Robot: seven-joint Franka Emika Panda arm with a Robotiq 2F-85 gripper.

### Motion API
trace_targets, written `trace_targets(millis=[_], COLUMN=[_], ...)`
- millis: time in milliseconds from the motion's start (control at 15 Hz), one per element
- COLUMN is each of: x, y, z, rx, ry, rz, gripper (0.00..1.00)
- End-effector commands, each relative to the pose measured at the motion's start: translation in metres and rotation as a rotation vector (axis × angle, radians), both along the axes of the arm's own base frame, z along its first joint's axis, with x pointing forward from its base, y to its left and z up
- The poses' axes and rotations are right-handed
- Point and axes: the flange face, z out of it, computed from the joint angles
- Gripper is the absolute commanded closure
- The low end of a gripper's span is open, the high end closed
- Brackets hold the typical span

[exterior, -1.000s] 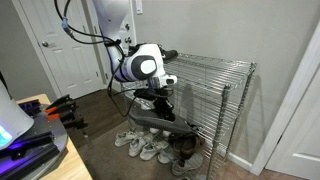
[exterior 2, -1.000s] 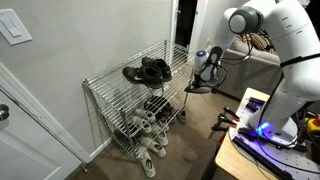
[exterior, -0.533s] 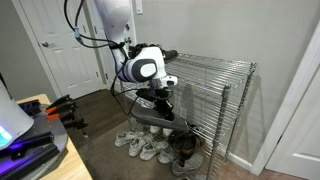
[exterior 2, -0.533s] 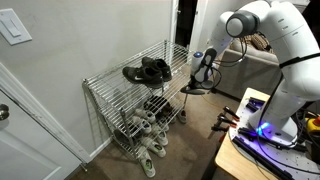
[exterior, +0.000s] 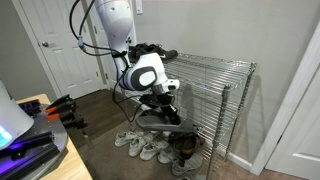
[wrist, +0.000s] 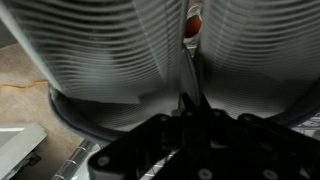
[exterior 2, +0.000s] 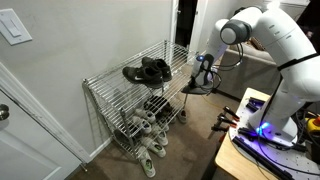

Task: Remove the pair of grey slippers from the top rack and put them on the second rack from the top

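My gripper (exterior: 161, 103) is shut on the pair of grey slippers (exterior: 160, 121) and holds them in the air beside the open end of the wire shelving unit. In the other exterior view the gripper (exterior 2: 203, 73) holds the slippers (exterior 2: 193, 89) just off the end of the unit, below the level of the top rack (exterior 2: 108, 79). The second rack from the top (exterior 2: 122, 104) lies one tier down. In the wrist view the slippers' ribbed light grey footbeds (wrist: 110, 60) fill the picture above my dark fingers (wrist: 187, 112).
Black lace-up shoes (exterior 2: 148, 70) sit on the top rack. White sneakers (exterior 2: 146, 127) and dark shoes (exterior 2: 157, 105) fill lower tiers; more sneakers (exterior: 140, 145) lie on the floor. A table with equipment (exterior 2: 262, 135) stands nearby, and a white door (exterior: 62, 50) is behind the arm.
My gripper has shifted a little toward the shelving unit with the slippers still in it, and the arm above it has swung. The shoes on the racks have not moved.
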Motion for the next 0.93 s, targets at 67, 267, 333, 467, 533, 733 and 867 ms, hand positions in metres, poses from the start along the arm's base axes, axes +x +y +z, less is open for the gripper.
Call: trace_targets(millis=[67,267,333,467,533,733,867], x=[-0.014,-0.024,-0.027,-0.03,-0.033,-0.036,-0.037], y=[-0.001,0.0,0.001,0.006,0.008,0.012,0.017], z=[0.017,0.032,0.035,0.046,0.052,0.059,0.057], rx=[-0.043,-0.048,-0.049,-0.046,-0.047,-0.045,-0.031], ry=[-0.062,-0.082,-0.082,-0.061,-0.068,-0.115,-0.156], rz=[-0.001,0.004,0.008,0.041,0.056,0.08,0.076], gripper=[0.96,0.96,0.96,0.96,0.96,0.96,0.96])
